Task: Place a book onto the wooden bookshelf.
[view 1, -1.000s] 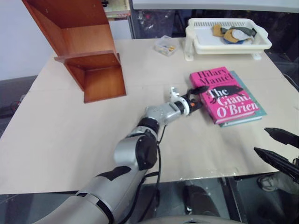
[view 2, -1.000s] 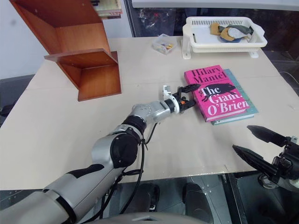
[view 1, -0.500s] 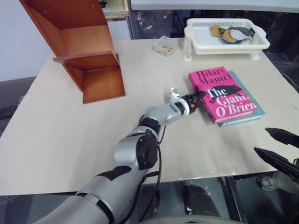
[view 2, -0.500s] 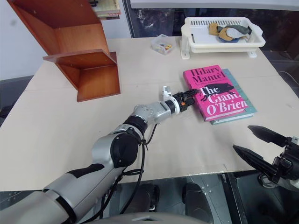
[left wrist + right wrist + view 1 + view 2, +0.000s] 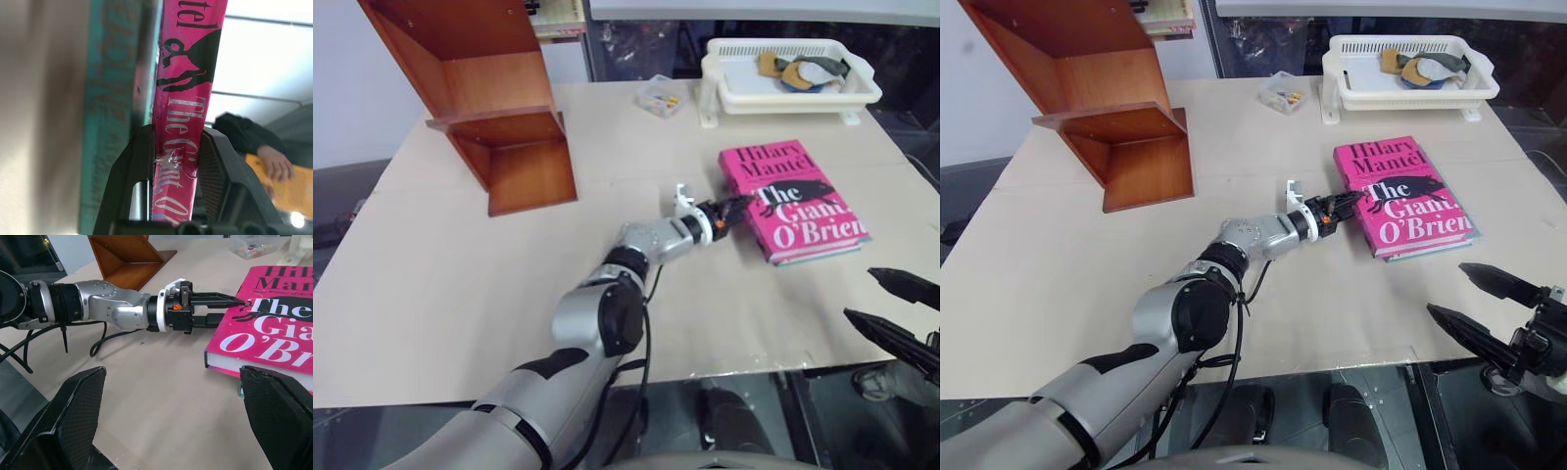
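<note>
There are two books. One is the pink book (image 5: 792,201) and it lies flat on top of one thin teal book (image 5: 105,112), which peeks out under it in the left wrist view. Both sit on the tan counter (image 5: 440,264).

The left end effector (image 5: 1349,201) is level and points at the near left edge of the pink book. Its two black fingers (image 5: 222,166) are squeezed on that book, one on top of the cover and one under it, so it is pinching the pink book at its edge. The teal book is just beside the lower finger.

The right end effector (image 5: 1477,304) is near the front edge of the counter, well apart from the books. Its two fingers are spread wide and hold nothing.

One wooden bookshelf (image 5: 494,108) stands far from the left end effector, at the back of the counter on the robot's left side. It has one middle board.

Past the pink book there is one white basket tray (image 5: 790,86) with a few small things in it. Next to that is one small clear box (image 5: 660,96).
</note>
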`<state>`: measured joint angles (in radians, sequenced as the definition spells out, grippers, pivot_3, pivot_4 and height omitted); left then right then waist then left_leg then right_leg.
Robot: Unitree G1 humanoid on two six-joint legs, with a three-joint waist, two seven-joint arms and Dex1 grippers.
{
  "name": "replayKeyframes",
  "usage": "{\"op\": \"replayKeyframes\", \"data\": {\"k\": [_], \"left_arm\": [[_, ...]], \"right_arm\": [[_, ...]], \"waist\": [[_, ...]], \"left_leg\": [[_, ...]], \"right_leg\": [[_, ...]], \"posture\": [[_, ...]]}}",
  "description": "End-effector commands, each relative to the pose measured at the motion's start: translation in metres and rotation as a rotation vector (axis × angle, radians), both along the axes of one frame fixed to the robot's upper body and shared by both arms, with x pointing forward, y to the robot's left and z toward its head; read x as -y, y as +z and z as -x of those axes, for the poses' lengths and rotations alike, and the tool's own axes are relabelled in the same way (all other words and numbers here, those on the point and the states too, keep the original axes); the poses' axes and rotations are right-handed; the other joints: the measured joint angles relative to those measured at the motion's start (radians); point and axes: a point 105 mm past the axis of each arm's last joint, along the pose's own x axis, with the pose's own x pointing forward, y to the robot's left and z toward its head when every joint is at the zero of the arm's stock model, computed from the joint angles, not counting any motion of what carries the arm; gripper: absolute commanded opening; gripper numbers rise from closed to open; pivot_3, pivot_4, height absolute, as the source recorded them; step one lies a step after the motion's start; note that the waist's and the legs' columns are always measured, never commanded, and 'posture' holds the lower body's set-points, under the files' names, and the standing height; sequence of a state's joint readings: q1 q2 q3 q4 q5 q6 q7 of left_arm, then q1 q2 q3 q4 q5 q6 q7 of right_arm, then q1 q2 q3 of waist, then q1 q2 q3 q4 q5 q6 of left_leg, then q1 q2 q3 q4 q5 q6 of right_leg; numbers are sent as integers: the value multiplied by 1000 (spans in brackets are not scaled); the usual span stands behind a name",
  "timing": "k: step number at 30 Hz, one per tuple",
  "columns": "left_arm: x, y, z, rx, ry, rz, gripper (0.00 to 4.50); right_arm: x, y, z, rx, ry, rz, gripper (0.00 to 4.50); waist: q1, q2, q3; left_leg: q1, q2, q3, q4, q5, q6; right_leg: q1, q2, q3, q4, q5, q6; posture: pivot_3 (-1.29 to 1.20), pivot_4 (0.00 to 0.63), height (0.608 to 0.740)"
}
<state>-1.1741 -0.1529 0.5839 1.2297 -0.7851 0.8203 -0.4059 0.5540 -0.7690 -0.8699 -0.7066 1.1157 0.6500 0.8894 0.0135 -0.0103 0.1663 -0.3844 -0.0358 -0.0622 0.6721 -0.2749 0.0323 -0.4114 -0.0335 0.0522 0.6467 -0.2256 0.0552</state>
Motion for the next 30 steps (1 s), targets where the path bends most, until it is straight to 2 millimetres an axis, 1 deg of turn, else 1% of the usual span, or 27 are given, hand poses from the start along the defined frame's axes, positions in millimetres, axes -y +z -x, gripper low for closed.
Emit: {"op": "replayKeyframes", "data": {"k": [1,2,5,6,7,9,12,15,19,25,30], "left_arm": [[14,-2,15,16,-72,36,1257],[12,-6,16,23,-73,21,1257],[9,-11,18,44,-76,-3,2189],[8,-13,17,48,-65,-25,2588],[7,-15,15,53,-51,-45,3157],[3,-18,12,69,-28,-79,4110],[-3,-17,8,85,-2,-84,4110],[-2,-19,10,82,-8,-93,4110],[10,-20,16,75,-34,-81,4110],[37,-17,30,56,-94,-34,4110],[49,-12,36,53,-121,7,4110]], "right_arm": [[-1,5,0,27,11,7,4500],[-1,4,0,27,13,6,4500],[-2,4,-1,26,15,7,4500],[-2,4,-2,27,16,8,4500],[-2,5,-3,29,16,9,4500],[-1,5,-3,30,16,11,4500],[-1,5,-2,28,15,14,4500],[-1,5,-3,30,13,15,4500],[0,6,-3,35,10,20,4500],[3,8,-2,40,-1,36,4500],[3,10,-2,39,-3,44,4500]], "waist": [[0,0,0],[-1,0,0],[-3,0,0],[-3,0,0],[-3,0,0],[-3,0,0],[-2,0,0],[-2,0,0],[-2,0,0],[-1,0,0],[-1,0,-2]], "left_leg": [[0,0,0,0,0,0],[0,0,0,0,0,0],[0,0,0,0,0,0],[1,0,0,0,0,0],[1,1,0,0,0,0],[1,1,0,0,0,0],[1,1,0,0,0,0],[1,1,0,0,0,0],[1,1,1,0,0,0],[1,0,1,0,0,0],[2,0,1,0,0,0]], "right_leg": [[0,0,0,0,0,0],[0,0,0,0,0,0],[0,0,0,0,0,0],[0,0,0,0,0,0],[0,0,0,0,0,0],[0,0,1,0,0,0],[0,0,1,1,0,0],[0,0,1,1,0,0],[0,0,1,1,0,0],[0,0,1,1,0,0],[1,0,1,1,0,0]], "posture": [[0,150,740],[0,150,740],[0,150,740],[0,150,740],[0,150,740],[0,150,740],[0,150,740],[0,150,740],[0,150,740],[0,150,740],[0,150,740]]}}
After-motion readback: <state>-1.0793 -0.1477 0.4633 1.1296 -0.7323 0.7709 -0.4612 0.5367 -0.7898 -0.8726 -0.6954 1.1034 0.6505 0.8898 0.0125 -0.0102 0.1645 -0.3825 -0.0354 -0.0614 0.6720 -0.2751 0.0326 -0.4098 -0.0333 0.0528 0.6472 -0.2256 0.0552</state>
